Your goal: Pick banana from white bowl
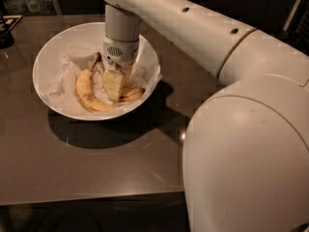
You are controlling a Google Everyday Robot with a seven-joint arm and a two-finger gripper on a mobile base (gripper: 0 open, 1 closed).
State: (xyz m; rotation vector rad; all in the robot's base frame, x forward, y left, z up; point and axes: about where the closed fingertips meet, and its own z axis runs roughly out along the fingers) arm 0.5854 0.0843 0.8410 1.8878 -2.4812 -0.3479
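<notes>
The white bowl stands on the dark table at the upper left, lined with crumpled white paper. My gripper points straight down into the bowl's middle. Right under it lies the banana, yellow with brown streaks and a pale end; this end shows at the fingers, and the rest curves out to the right of the gripper. A second yellow banana with a brownish stem curves along the left of the gripper, close to it. I cannot tell whether the gripper holds anything.
My white arm reaches in from the right, and its big near link fills the lower right. A dark object sits at the table's far left. The table's front edge runs along the bottom.
</notes>
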